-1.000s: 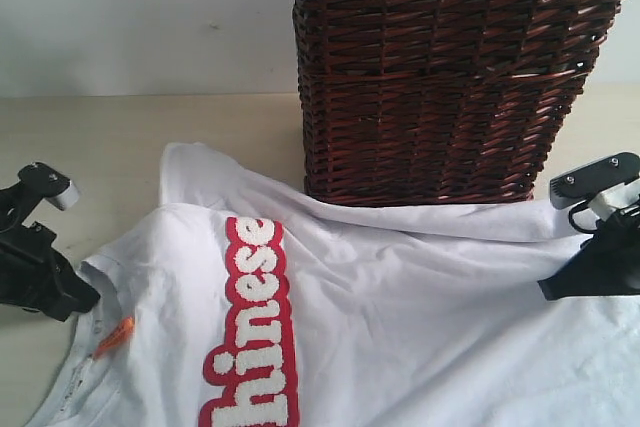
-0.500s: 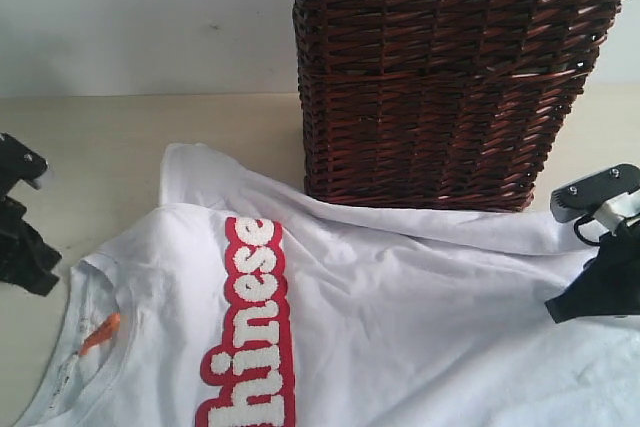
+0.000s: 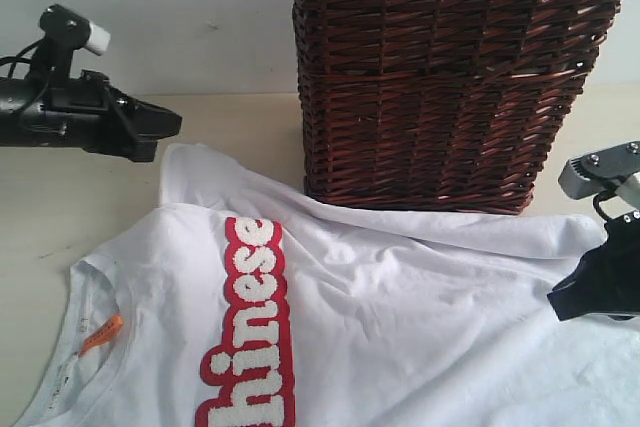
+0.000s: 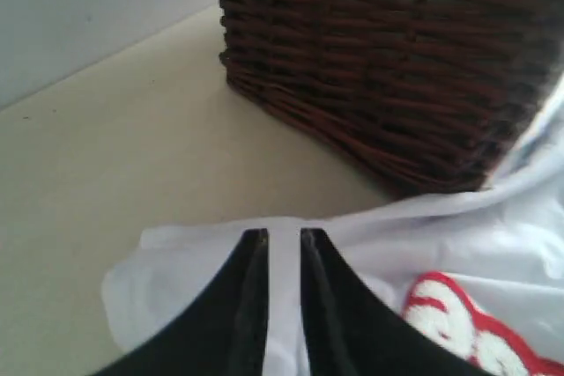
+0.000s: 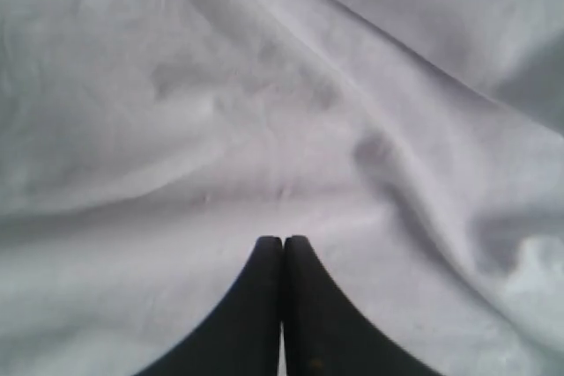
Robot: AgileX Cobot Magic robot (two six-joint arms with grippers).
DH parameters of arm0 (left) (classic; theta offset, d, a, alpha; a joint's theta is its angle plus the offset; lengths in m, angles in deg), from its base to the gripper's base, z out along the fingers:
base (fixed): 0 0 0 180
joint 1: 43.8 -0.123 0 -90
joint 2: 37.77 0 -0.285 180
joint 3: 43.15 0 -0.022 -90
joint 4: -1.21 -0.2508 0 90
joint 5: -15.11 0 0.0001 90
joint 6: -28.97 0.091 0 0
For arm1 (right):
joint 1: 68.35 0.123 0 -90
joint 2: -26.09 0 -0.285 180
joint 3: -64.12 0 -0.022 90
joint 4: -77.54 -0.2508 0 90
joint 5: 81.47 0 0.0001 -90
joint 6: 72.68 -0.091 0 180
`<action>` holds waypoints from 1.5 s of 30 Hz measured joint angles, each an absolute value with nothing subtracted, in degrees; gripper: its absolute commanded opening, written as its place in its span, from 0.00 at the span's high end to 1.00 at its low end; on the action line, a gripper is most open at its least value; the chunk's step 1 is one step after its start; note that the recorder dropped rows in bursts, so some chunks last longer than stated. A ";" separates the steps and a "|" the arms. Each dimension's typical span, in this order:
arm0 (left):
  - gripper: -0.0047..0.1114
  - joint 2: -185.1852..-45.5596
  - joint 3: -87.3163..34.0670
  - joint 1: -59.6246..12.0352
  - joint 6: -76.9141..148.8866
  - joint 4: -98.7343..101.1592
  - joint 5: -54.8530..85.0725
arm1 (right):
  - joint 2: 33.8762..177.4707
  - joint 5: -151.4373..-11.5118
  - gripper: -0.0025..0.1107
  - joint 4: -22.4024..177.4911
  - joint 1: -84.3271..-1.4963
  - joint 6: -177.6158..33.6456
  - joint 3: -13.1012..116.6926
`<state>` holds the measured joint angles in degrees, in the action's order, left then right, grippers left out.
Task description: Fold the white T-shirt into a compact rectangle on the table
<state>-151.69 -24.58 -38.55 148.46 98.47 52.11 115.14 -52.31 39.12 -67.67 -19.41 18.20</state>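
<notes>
**Exterior view.** Shows the white T-shirt (image 3: 400,317) spread front-up and wrinkled across the tabletop (image 3: 100,197). Shows the red strip (image 3: 250,337) of fuzzy white lettering running down the chest and the orange neck tag (image 3: 100,334) inside the collar. Shows the far hem of the cloth touching the foot of the dark wicker basket (image 3: 440,87), lace-trimmed at the rim. Places the left gripper (image 3: 165,127) raised in the air near the upper sleeve, apart from the cloth. Places the right gripper (image 3: 560,302) low at the right side of the shirt, over the fabric. Cannot tell contact with the cloth from here.

**Left wrist view.** Shows the left gripper (image 4: 284,235) parted by a narrow slit and holding nothing. Shows the sleeve edge of the T-shirt (image 4: 493,235) through that slit, and the end of the red lettering strip (image 4: 458,323) just beside it. Shows bare tabletop (image 4: 132,156) and the basket (image 4: 397,50) beyond, with cloth lying against the basket's lower corner.

**Right wrist view.** Shows the right gripper (image 5: 283,242) closed tip to tip. Fills the rest of the frame with creased white fabric of the T-shirt (image 5: 220,112). Cannot tell whether any cloth is pinched.
</notes>
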 measured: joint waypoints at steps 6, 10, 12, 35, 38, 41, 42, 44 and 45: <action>0.78 -160.77 -32.41 -38.57 144.81 98.46 50.69 | 114.58 -48.14 0.98 38.27 -67.67 -19.28 18.07; 0.78 -161.83 -32.92 -38.57 141.93 92.36 50.69 | 116.14 -46.38 0.98 38.27 -67.67 -17.01 17.73; 0.78 -162.22 -32.91 -38.57 137.50 87.11 51.16 | 117.27 -46.15 0.98 38.27 -67.67 -16.24 17.73; 0.96 -170.94 -38.56 -38.13 148.20 82.18 48.25 | 121.11 -44.70 0.98 43.21 -67.67 -11.79 17.73; 0.96 -171.79 -42.03 -38.13 148.85 82.30 46.83 | 121.11 -41.34 0.98 43.21 -67.67 -12.40 17.73; 0.96 -172.77 -45.37 -38.13 148.85 82.30 46.08 | 121.11 -38.47 0.98 43.32 -67.67 -13.85 17.73; 0.96 -172.86 -46.22 -38.13 148.51 81.84 46.06 | 121.11 -37.80 0.98 43.45 -67.67 -13.98 17.73; 0.96 -172.72 -46.78 -38.13 146.33 80.85 46.21 | 121.11 -37.29 0.98 43.72 -67.67 -14.28 17.73; 0.96 -172.43 -46.94 -38.13 143.85 79.23 47.24 | 121.11 -37.20 0.98 43.95 -67.67 -14.39 17.73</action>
<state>-172.43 -46.94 -38.13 143.85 79.23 47.24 121.11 -37.20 43.95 -67.67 -14.39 17.73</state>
